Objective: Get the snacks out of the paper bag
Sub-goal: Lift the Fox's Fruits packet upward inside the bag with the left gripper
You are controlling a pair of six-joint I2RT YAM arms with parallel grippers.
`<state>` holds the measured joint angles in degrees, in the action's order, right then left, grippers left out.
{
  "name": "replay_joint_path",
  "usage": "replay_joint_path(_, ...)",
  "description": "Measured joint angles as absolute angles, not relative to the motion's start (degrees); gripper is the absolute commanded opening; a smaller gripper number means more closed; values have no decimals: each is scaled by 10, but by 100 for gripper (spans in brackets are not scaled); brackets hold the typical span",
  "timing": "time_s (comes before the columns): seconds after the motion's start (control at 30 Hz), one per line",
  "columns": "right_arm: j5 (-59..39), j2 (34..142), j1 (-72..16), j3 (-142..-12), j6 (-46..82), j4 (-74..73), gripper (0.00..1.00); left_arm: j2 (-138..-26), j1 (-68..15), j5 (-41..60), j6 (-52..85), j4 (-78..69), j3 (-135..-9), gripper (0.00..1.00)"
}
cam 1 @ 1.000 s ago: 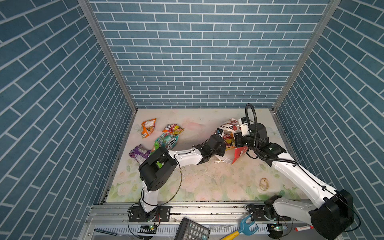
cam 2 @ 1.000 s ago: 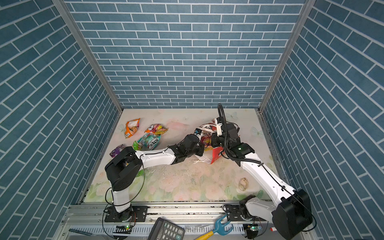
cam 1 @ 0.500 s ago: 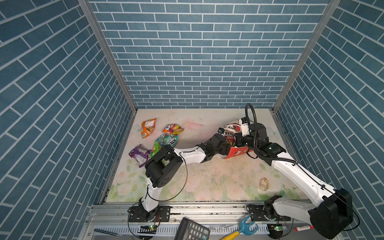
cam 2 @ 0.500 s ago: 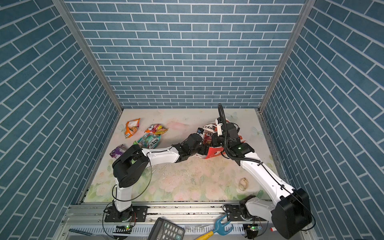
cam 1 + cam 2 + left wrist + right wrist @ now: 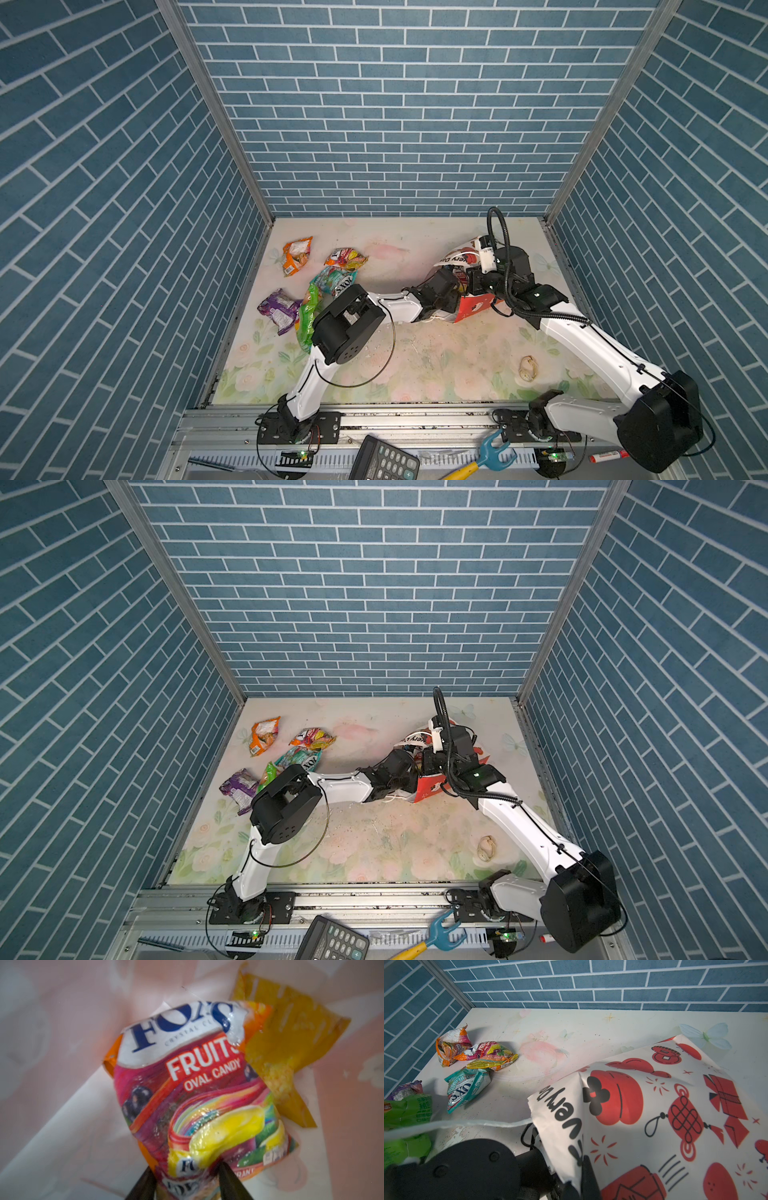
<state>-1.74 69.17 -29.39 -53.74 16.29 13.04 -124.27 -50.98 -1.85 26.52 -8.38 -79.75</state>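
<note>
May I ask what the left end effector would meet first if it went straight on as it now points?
Most likely the FOX'S Fruits packet, between its fingertips inside the paper bag; a yellow packet seems further back.

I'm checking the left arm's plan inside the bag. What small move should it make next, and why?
Probably close the left pincer fully on the Fruits packet: its fingers flank the packet's near end inside the paper bag, though a firm pinch isn't clear. The right pincer grips the bag's rim, so the mouth stands open.
</note>
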Motion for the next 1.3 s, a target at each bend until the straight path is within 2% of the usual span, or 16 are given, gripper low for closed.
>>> replay_joint_path(0.2, -17, 693, -294, -537, 163, 130, 0, -1244, -505, -10, 269, -84, -803, 16)
replay_joint_path(0.37, -17, 693, -294, -537, 163, 130, 0, -1243, -505, -10, 271, -86, -802, 10)
replay_joint_path(0.43, -17, 694, -294, -537, 163, 130, 0, -1236, -505, -10, 272, -90, -794, 2)
replay_joint_path(1.3, 20, 696, -295, -537, 167, 127, 0, -1149, -494, 10, 277, -125, -698, 0)
